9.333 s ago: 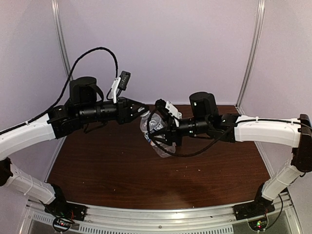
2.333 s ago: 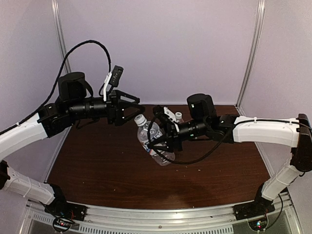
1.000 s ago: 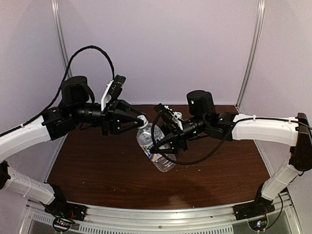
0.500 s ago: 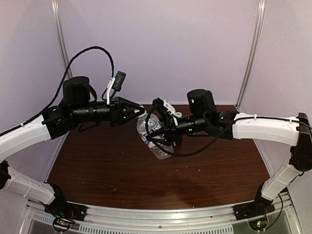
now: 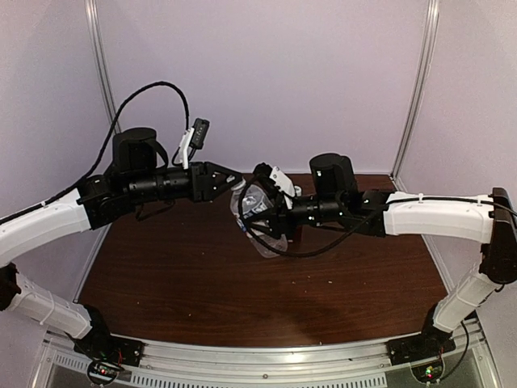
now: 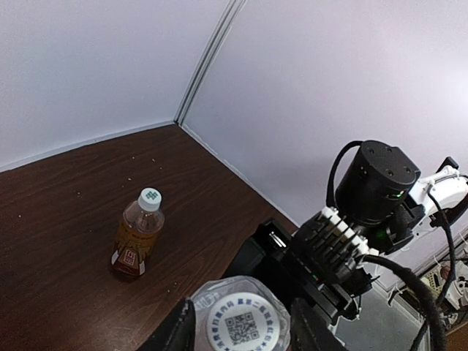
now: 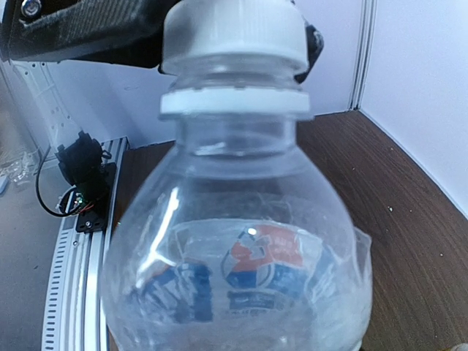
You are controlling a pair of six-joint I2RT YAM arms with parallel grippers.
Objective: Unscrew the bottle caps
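Bottle cap (image 6: 245, 327), white, QR-marked: sat on the clear bottle (image 7: 234, 256), which was held tilted above the table (image 5: 161, 275). Right gripper (image 5: 260, 212) clamped the bottle's body. Left gripper (image 5: 236, 179) was opening around the cap. Twisting wanted a firm counter-hold and no slipping.

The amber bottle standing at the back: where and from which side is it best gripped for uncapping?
Take the amber bottle around its body, probably level from the side: it stands upright on the table, and that leaves its white cap free for turning from above.
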